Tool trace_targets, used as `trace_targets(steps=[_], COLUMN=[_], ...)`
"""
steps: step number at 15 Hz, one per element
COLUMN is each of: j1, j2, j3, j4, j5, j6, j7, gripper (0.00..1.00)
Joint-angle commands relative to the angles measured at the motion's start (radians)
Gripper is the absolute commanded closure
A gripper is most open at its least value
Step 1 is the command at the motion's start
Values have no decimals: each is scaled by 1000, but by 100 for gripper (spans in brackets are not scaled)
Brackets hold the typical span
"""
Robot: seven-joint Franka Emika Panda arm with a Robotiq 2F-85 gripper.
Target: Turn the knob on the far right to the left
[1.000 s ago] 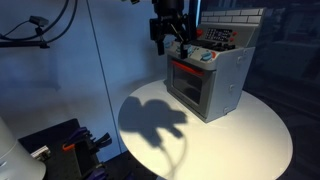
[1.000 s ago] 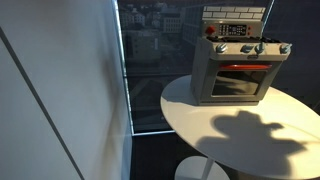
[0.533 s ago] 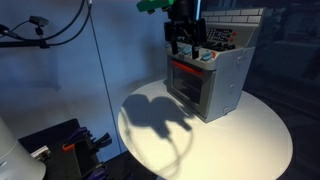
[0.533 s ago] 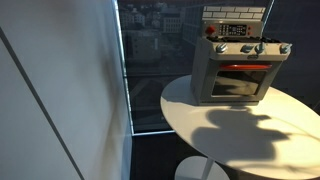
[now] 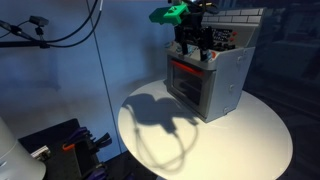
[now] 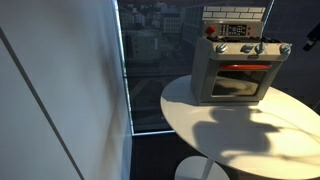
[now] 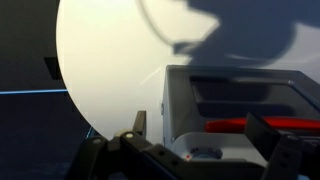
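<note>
The grey toy stove (image 5: 228,85) stands on a round white table and shows in both exterior views (image 6: 236,80). Pale-blue knobs sit in a row above its red door handle. The knob at the right end (image 6: 284,47) is in plain view. My gripper (image 5: 196,44) hangs open just over the row, at the stove's front top edge, and its tip enters at the frame edge (image 6: 312,42), beside that knob. In the wrist view my open fingers (image 7: 200,140) straddle a pale round knob (image 7: 205,153); I cannot tell which one it is.
The round white table (image 5: 245,145) carries only the stove, near its far edge (image 6: 200,115). A glass wall (image 6: 150,60) stands behind it. Dark equipment sits beside the table, and cables hang in the air.
My gripper has moved along the stove's front top edge toward the right end of the knob row. Its tip now enters the other exterior view.
</note>
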Motion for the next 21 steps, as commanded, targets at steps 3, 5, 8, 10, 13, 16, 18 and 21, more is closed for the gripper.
trace_targets(steps=[3,5,8,10,13,16,18,21], j1=[0,1,-1,0,1,2,3,5], j2=[35,30,31,31,31,21,14,12], j3=[14,19,22,23,23,25,27,30], j4=[13,4,1,1,-3,-23,-40,-60], j5=[88,96,75,75,87,116,146,183], j6=[98,114,102,102,113,137,174,238], j7=[-11,-14,-2,-2,-7,-12,-16,-14], gripper=[0,0,0,0,0,0,0,0])
